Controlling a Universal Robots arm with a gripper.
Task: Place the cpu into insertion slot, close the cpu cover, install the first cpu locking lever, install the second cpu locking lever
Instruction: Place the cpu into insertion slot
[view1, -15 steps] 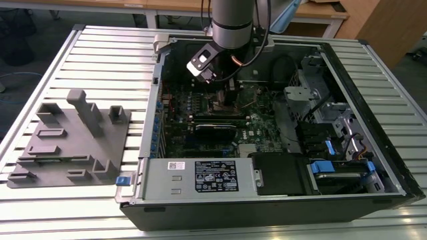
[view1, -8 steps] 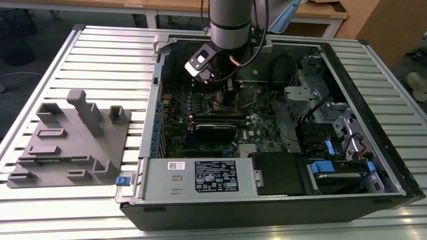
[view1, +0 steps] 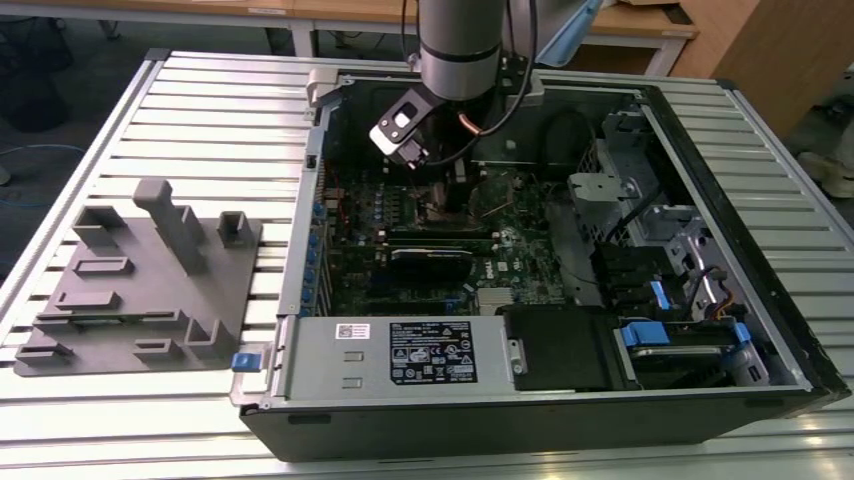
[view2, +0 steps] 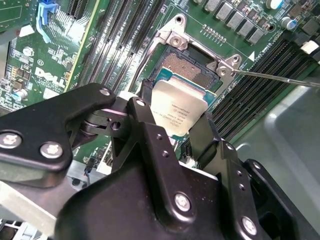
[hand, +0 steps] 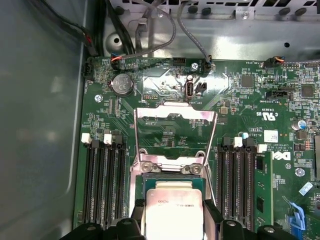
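Black-fingered gripper (view2: 170, 119) pinches the cpu (view2: 179, 102) by two opposite edges, metal lid facing up. I judge the edge grip is chosen to leave the underside clear for seating.

- The cpu hangs just over the insertion slot (view2: 191, 69) and is not yet seated, by my reading. In the second wrist view, part of the dark contact field shows beyond the chip's far edge.
- One thin locking lever (view2: 280, 78) lies swung out past the socket corner, away from the drop path.
- The first wrist view adds the cpu cover (hand: 175, 114). It is hinged up and back beyond the socket, with green board visible through its window, so the opening is free. Here the cpu (hand: 172, 210) sits square between banks of memory slots (hand: 105, 180).
- The exterior view gives the setting. The arm (view1: 461, 45) reaches down into the open computer case (view1: 747, 300), working at about 11 o'clock from the case's middle.
- A grey fixture (view1: 134, 280) rests at 9 o'clock of the case on the slatted table (view1: 200, 110), well apart from the work.
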